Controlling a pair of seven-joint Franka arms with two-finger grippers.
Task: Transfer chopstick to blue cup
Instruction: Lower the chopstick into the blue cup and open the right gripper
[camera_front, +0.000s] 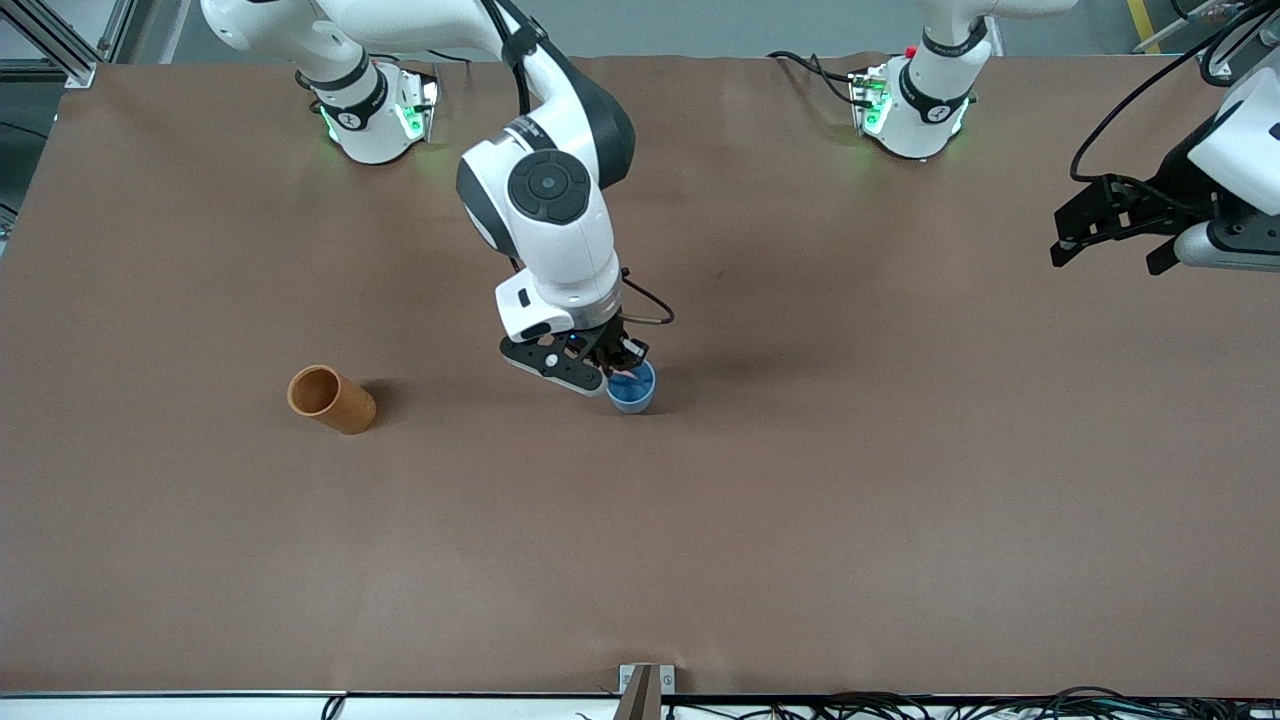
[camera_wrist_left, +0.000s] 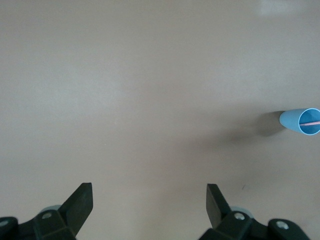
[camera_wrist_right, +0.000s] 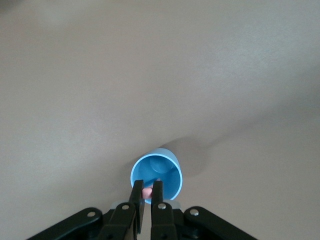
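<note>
The blue cup stands upright near the middle of the table. My right gripper is just over its rim and is shut on the pale pink chopstick, whose lower part reaches down into the cup. In the right wrist view the right gripper pinches the stick's top between both fingers. The left wrist view shows the cup from a distance with the pink stick inside it. My left gripper waits open and empty in the air over the left arm's end of the table; it is also in its own wrist view.
An orange-brown cylindrical cup sits on the brown table, beside the blue cup toward the right arm's end. A small metal bracket is at the table edge nearest the front camera.
</note>
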